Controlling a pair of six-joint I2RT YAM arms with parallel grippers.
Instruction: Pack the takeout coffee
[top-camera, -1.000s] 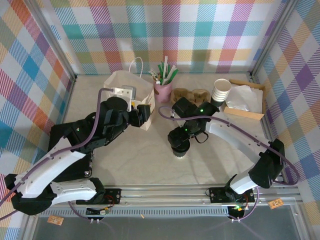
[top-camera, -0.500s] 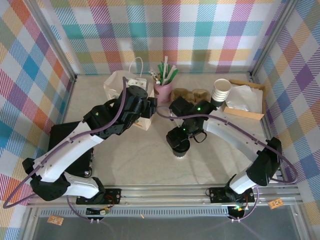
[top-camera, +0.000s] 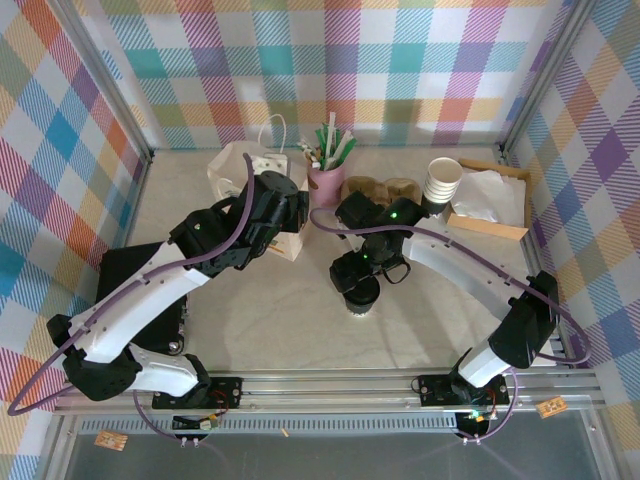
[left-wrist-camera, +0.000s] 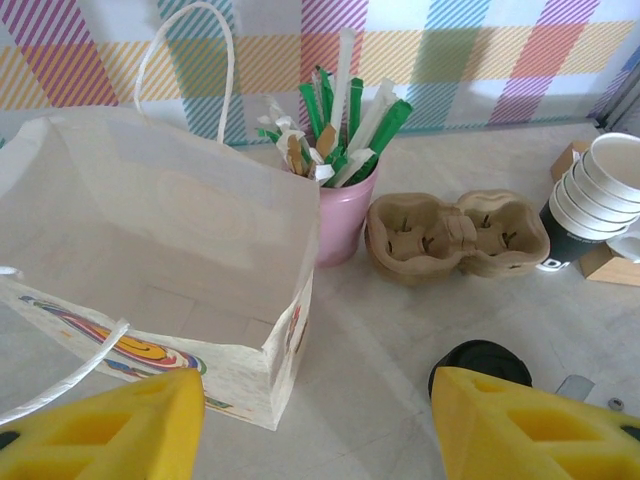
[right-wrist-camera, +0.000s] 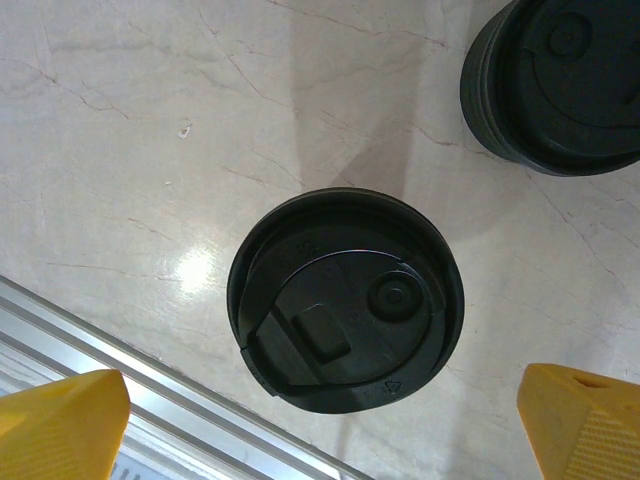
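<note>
Swinging forward since a second ago, the left arm now hangs its left pincer (left-wrist-camera: 320, 428), half open and empty, just in front of the paper bag (left-wrist-camera: 180, 230). Directly beneath the wide-open, empty right pincer (right-wrist-camera: 322, 425) stands the takeout coffee (right-wrist-camera: 345, 300). It is likely light and crushable, so grip gently round its upper wall.

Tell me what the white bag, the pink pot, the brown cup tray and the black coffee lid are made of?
The white bag looks like matte paper, with sharp creases and cord handles. The pink pot is smooth, perhaps plastic or glazed ceramic; I cannot tell which. The brown cup tray seems to be moulded pulp, rough and fibrous. The black coffee lid looks like plastic, faintly glossy, with moulded relief.
</note>
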